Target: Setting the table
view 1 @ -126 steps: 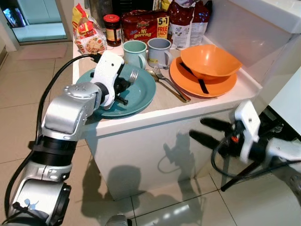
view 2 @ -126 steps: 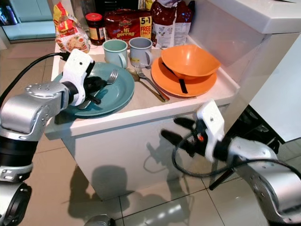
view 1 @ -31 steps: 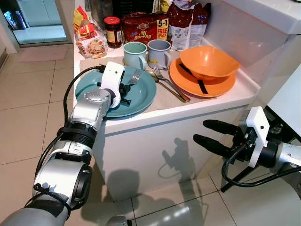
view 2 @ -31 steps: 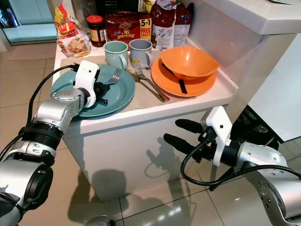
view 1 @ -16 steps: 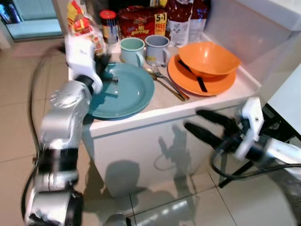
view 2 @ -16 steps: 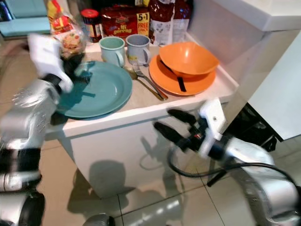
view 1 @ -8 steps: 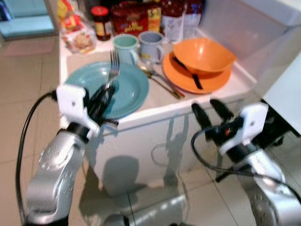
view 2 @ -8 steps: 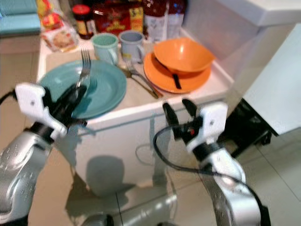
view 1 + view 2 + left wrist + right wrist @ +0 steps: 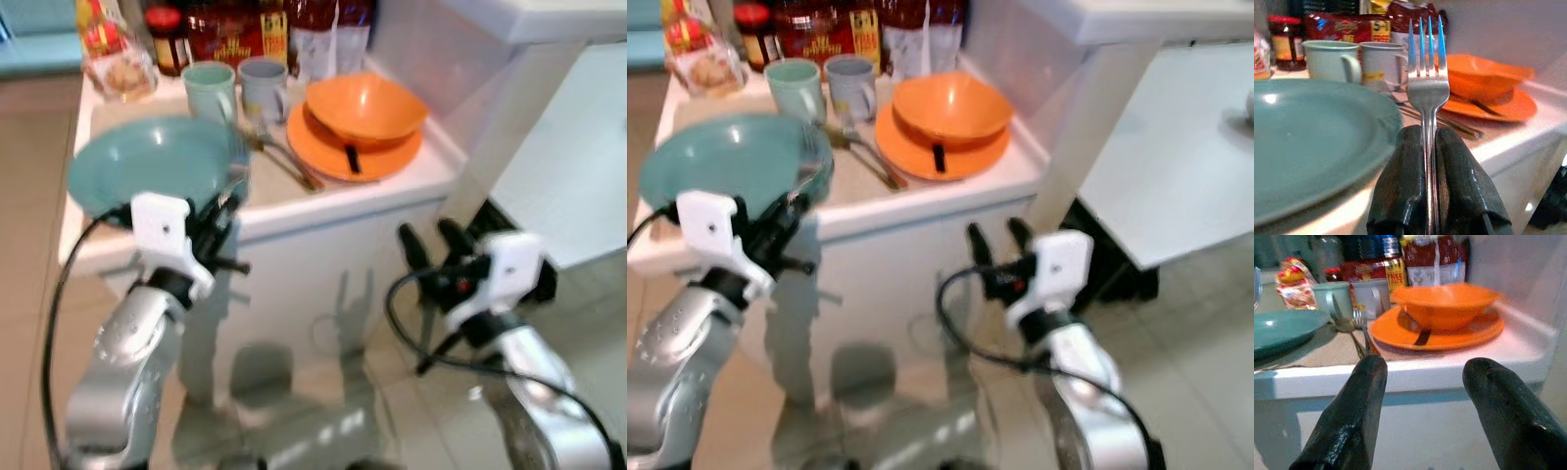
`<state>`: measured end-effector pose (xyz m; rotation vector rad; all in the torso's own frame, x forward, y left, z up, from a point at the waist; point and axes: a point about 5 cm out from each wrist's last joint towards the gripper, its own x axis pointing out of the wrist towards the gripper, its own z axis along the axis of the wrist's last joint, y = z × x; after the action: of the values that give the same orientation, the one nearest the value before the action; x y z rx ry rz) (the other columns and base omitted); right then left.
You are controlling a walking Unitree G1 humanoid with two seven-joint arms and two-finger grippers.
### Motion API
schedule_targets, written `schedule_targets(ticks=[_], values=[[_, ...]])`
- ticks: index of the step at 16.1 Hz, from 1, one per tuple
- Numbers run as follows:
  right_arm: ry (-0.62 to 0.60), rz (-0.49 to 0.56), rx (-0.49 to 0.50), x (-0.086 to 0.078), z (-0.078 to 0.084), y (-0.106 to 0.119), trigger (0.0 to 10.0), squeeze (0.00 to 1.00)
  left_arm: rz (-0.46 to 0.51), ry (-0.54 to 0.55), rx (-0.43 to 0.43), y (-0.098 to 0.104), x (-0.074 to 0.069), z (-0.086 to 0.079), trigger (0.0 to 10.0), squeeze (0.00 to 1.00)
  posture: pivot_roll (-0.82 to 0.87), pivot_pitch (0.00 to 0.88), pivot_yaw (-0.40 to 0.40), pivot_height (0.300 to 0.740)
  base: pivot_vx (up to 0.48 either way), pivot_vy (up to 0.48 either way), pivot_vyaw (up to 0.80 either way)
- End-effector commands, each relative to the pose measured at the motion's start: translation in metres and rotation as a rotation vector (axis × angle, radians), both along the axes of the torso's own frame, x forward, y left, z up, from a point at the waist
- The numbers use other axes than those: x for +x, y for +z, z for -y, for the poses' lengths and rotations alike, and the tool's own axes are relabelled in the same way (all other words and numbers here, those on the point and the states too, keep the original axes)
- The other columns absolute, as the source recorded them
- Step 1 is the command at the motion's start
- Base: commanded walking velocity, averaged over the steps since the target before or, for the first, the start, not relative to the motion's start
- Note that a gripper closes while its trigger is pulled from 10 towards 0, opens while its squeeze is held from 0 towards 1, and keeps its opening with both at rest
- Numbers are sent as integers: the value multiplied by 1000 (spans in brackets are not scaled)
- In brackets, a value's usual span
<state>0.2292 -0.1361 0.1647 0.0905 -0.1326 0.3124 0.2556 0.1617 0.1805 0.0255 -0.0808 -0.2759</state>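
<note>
Lifted metal fork (image 9: pixel 1428 83), left hand (image 9: pixel 1436 147) clamped

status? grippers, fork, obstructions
Left gripper shut on fork, tines up, off the counter edge near teal plate. Right gripper open, holding nothing, in front of counter. Nothing blocking either.
</note>
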Motion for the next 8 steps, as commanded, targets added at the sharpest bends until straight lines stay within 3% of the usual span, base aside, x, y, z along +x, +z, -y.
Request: schedule_targets(ticks=[1,3,6,8], values=[[-41,20,-28,3,6,2,10000,0,10,-59,44,4,2,15,10000,0,97,22,-24,740,0,-480,0],[-79,38,-25,9,6,4,10000,0,-2,-36,26,6,10,23,10000,0,97,4,-23,740,0,-480,0],[-90,34,-36,11,6,2,10000,0,-5,17,51,1,16,22,10000,0,100,0,-28,740,0,-480,800],[-134,3,-34,20,9,-1,10000,0,-23,30,130,-6,18,25,10000,0,98,0,-30,740,0,-480,800]])
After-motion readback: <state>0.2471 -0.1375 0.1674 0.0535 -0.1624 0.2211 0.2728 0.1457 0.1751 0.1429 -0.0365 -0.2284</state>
